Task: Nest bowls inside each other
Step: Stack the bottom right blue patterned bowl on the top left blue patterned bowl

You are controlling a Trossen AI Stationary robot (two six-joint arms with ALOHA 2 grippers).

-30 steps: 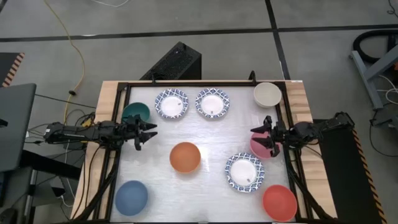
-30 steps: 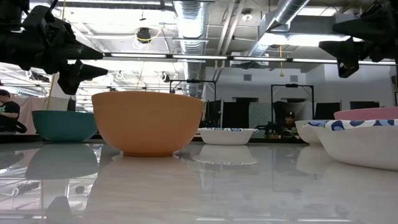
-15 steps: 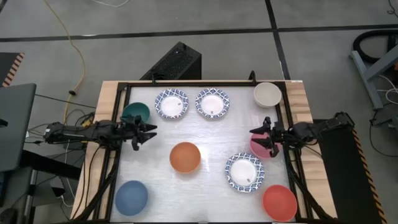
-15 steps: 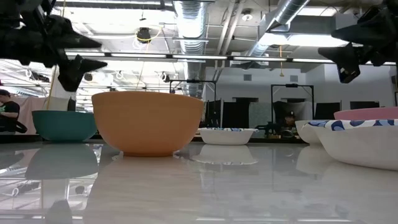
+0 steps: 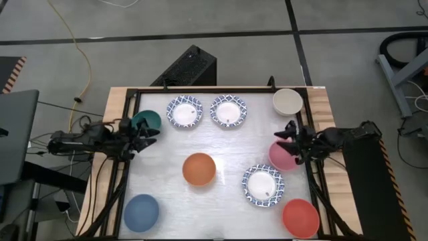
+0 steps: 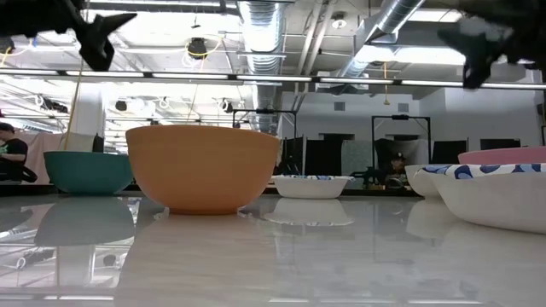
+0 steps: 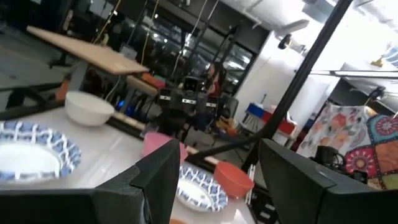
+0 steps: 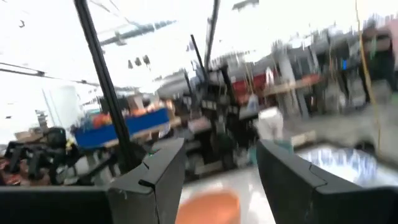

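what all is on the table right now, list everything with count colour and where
patterned bowls: 3, white with blue rims, two side by side at the far edge, one near right
green bowl: 1, teal green, far left
cream bowl: 1, far right corner
orange bowl: 1, centre
pink bowl: 1, right edge
blue bowl: 1, near left corner
red bowl: 1, near right corner
left gripper: open, empty, by the green bowl
right gripper: open, empty, above the pink bowl

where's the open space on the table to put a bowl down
Widest bare patch: bottom middle, between the plain blue bowl and the red bowl, below the orange bowl. Another lies left of the orange bowl, under the green bowl. The right side is crowded: pink bowl and a blue-rimmed white bowl sit close.
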